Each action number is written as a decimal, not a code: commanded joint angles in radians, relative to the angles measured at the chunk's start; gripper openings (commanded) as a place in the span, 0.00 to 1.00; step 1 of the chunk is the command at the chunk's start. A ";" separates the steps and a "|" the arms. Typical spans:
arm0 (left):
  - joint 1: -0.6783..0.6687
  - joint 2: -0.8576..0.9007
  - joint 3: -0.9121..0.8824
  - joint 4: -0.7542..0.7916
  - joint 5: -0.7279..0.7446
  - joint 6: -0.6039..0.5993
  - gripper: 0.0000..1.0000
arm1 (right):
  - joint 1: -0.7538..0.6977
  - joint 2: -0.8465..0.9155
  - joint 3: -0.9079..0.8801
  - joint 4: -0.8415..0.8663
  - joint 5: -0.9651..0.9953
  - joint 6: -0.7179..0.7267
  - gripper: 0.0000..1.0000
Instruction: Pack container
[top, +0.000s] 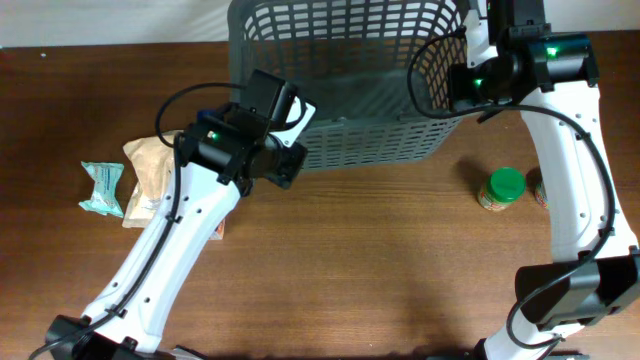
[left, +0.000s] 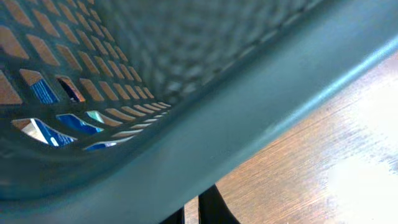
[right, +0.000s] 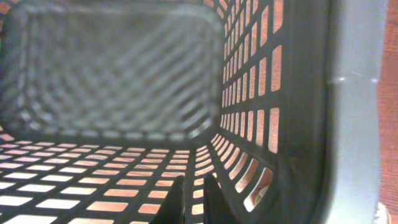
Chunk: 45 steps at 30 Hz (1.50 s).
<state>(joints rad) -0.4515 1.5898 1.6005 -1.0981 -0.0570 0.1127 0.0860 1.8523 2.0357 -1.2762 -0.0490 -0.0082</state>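
The dark grey lattice container (top: 350, 130) stands at the back of the table and looks tilted, its open top towards the overhead camera. My left gripper (top: 298, 128) is at its left front corner. In the left wrist view the fingers (left: 199, 210) are nearly together under the container's rim (left: 205, 137), with their tips hidden behind it. My right gripper (top: 462, 85) is at the container's right wall. In the right wrist view its fingers (right: 198, 198) are closed in front of the lattice wall (right: 249, 93). The container's floor (right: 118, 68) looks bare.
A jar with a green lid (top: 502, 188) stands right of the container, with another item (top: 541, 190) partly hidden by my right arm. A tan bag (top: 148, 170) and a teal packet (top: 103, 188) lie at the left. A blue package (left: 68, 121) shows through the lattice.
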 joint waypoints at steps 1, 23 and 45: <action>0.017 0.007 -0.003 0.029 -0.011 0.016 0.02 | -0.001 0.011 0.010 -0.050 0.016 0.023 0.04; 0.319 -0.150 0.056 -0.100 -0.048 -0.018 0.02 | -0.131 0.001 0.411 -0.008 0.020 -0.010 0.04; 0.560 -0.148 0.055 -0.092 -0.045 -0.018 0.25 | -0.320 0.356 0.386 0.069 -0.342 0.087 0.04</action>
<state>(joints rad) 0.1036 1.4399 1.6413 -1.1873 -0.0978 0.0971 -0.2409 2.2101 2.4176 -1.2251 -0.2775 0.0788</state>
